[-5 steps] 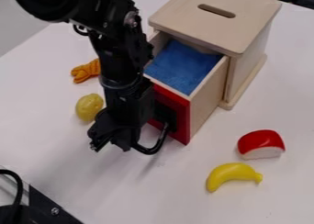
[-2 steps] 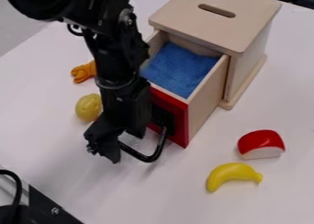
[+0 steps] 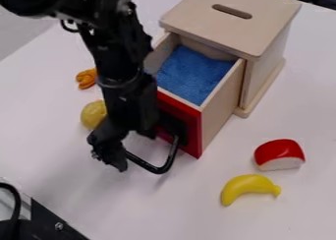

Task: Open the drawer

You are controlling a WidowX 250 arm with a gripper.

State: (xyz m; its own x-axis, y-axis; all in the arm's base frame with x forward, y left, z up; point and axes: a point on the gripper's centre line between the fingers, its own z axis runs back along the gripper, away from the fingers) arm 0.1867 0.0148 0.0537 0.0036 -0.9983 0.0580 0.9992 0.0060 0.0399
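The gripper (image 3: pixel 134 147) hangs left of centre, just in front of the drawer's red face, its two fingers apart. The drawer (image 3: pixel 217 102) stands pulled out of the light wooden box (image 3: pixel 266 19), showing blue lining inside. Its black loop handle (image 3: pixel 169 159) sticks out from the red front, low and toward the camera. One finger is by the handle's left end; whether they touch, I cannot tell. The arm covers the drawer's left front edge and part of its face.
Left of the arm lie a yellow lemon-like toy (image 3: pixel 93 114) and an orange toy (image 3: pixel 86 78). A red and white toy piece (image 3: pixel 279 154) and a yellow banana (image 3: pixel 249 188) lie right of the drawer. Black hardware (image 3: pixel 49 219) occupies the lower left corner.
The gripper has shifted left, away from the drawer front, and its fingers have spread. More of the handle and the drawer's lining shows. The drawer looks almost unmoved.
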